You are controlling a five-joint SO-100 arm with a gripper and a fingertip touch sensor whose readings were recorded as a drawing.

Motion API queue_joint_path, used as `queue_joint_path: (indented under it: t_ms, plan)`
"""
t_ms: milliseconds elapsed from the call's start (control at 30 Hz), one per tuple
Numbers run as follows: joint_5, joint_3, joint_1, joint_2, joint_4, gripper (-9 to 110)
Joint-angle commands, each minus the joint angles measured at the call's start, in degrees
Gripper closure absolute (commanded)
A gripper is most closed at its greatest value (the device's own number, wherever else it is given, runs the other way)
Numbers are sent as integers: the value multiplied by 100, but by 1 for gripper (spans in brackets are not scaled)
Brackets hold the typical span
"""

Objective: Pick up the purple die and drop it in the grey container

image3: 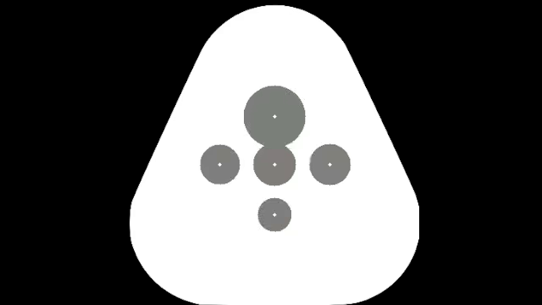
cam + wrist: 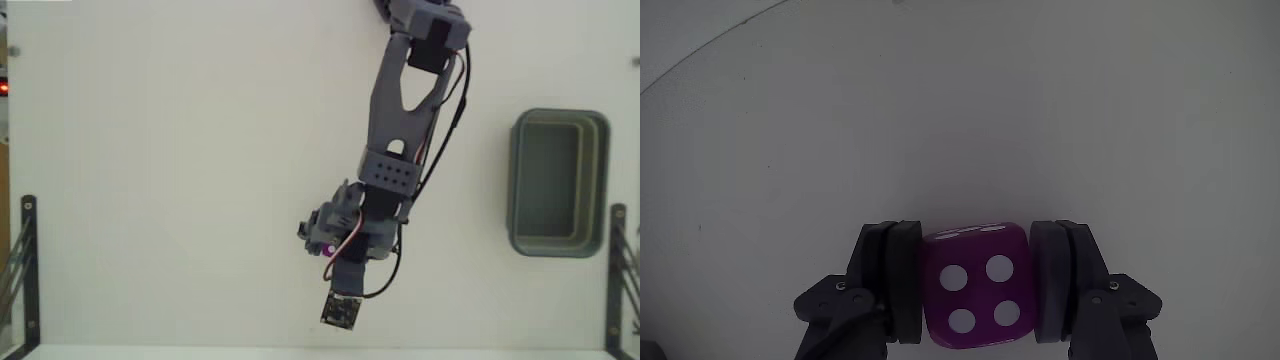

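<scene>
The arm reaches down across the white counter [image 2: 180, 150] in the fixed view, well left of the grey container [image 2: 557, 184]. There the purple die [image 2: 329, 246] is nearly hidden under the wrist. In the wrist view the jaws [image 2: 973, 285] are clamped on it, four pips facing the camera.

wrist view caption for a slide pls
End effector shut on the small purple cube die, four white pips showing, above the plain white table.
</scene>
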Motion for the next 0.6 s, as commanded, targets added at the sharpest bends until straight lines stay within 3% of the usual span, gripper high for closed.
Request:
queue_joint_path:
  t_ms: [0, 567]
  plan:
    - [26, -20, 135, 290, -104, 41]
    - [26, -20, 135, 290, -104, 43]
